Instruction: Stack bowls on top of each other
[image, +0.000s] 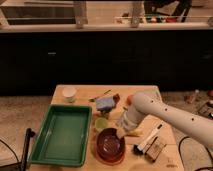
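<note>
Round, shallow dark maroon plastic bowl (107, 144) sits nested in the bright orange plastic bowl (111, 160) near the wooden table's (85, 91) front edge, beside the rectangular green plastic tray (62, 132), while the smooth white arm (165, 112) bends down from the right, gripper (121, 133) at the maroon rim, and whether it clasps anything I cannot tell.

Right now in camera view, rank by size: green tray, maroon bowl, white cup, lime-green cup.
Green rectangular plastic tray
dark maroon round bowl, hand at its rim
small white cup and lime-green cup look alike
</note>
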